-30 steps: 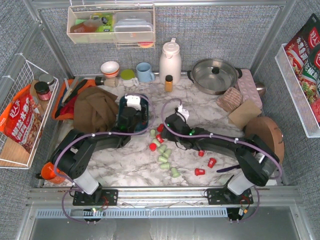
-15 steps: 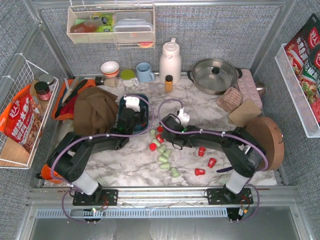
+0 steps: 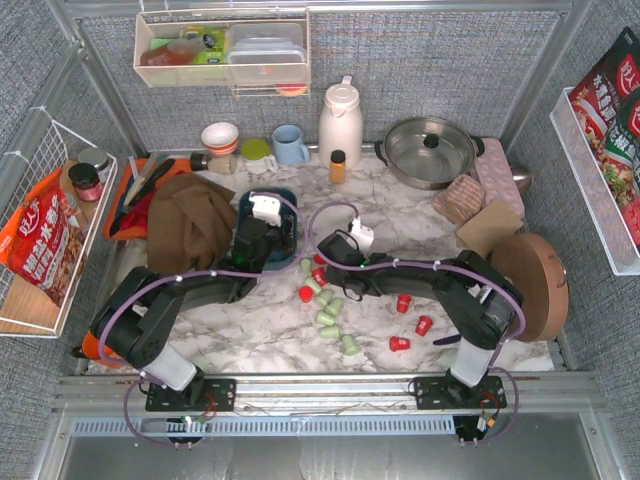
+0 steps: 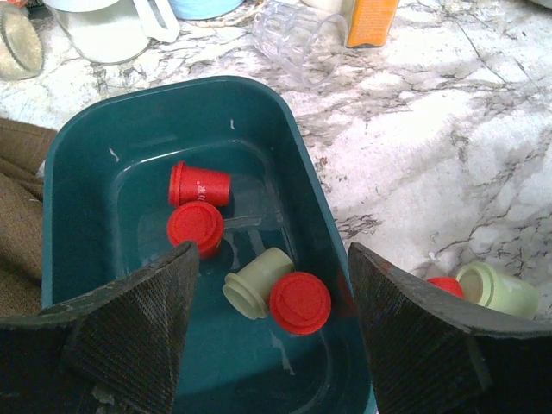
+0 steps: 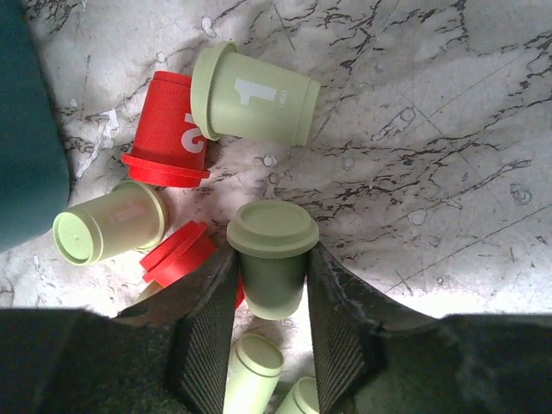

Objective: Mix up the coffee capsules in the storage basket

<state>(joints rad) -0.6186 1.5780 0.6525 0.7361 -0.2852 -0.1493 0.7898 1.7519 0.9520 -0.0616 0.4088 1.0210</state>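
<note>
Coffee capsules (image 5: pixel 254 95) lie loose at mid-bench. There the right gripper (image 5: pixel 272 269) has just narrowed its jaws onto one mint capsule (image 5: pixel 272 228), beside the storage basket (image 5: pixel 26 129). The left gripper (image 4: pixel 272 289) hangs spread over the basket, which holds four. Lift and drop should follow.

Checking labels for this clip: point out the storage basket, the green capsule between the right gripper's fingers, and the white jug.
storage basket (image 4: pixel 172 121), left wrist view, on its inner far wall.
green capsule (image 5: pixel 272 231), right wrist view, on its lid.
white jug (image 3: pixel 340 125), top view, on its body.
</note>
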